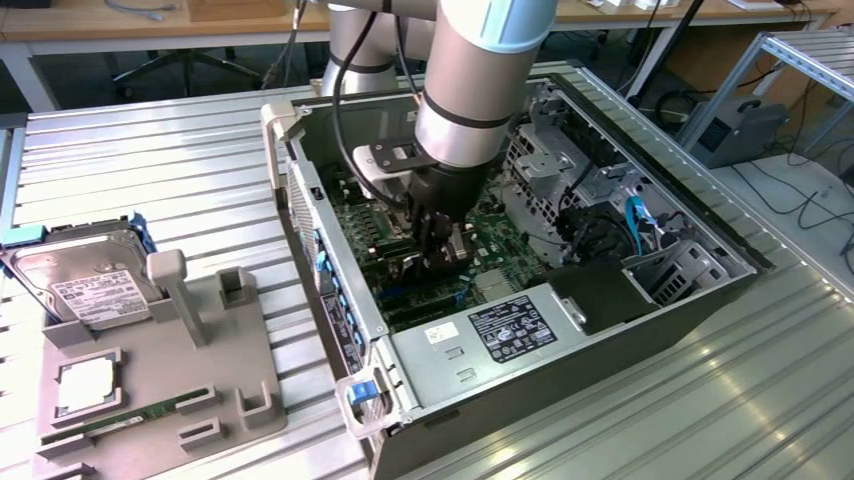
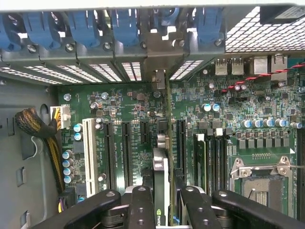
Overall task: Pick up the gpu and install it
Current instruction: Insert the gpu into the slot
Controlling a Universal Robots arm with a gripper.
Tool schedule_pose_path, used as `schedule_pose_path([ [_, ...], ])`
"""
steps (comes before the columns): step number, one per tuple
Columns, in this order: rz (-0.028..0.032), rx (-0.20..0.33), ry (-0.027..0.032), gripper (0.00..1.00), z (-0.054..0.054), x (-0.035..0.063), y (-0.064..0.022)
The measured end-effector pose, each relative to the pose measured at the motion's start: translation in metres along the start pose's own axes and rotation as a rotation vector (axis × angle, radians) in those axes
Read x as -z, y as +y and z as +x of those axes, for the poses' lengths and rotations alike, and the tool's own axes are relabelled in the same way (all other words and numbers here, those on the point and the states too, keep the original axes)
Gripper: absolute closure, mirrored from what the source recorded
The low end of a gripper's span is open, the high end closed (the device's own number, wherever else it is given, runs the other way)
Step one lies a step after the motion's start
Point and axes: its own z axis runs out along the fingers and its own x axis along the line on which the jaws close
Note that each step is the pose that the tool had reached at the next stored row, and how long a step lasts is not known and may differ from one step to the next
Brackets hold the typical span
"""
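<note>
The table point(image 1: 160, 140) is ribbed bare metal with a dull silver sheen. The computer case point(image 1: 694, 215) is grey sheet metal, perforated in places, with glossy blue plastic clips point(image 2: 125, 26) along its slot row. Inside, the motherboard point(image 2: 248, 119) is matt green with shiny metal capacitor tops. The gpu point(image 2: 161, 183) looks dark and smooth along its thin edge, held between matt black fingers point(image 2: 140, 207). The hard drive point(image 1: 83, 280) has a brushed silver shell and a white paper label; it rests on a matt grey plastic holder point(image 1: 200, 370).

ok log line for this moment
gripper: shut on gpu | place: inside pc case | gpu: edge-on at motherboard slots
</note>
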Motion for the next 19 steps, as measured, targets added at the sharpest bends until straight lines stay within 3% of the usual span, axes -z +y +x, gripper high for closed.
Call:
schedule_pose_path([
  [19, 0.0003, 0.002, 0.0003, 0.73, 0.0008, -0.0011, 0.0044],
])
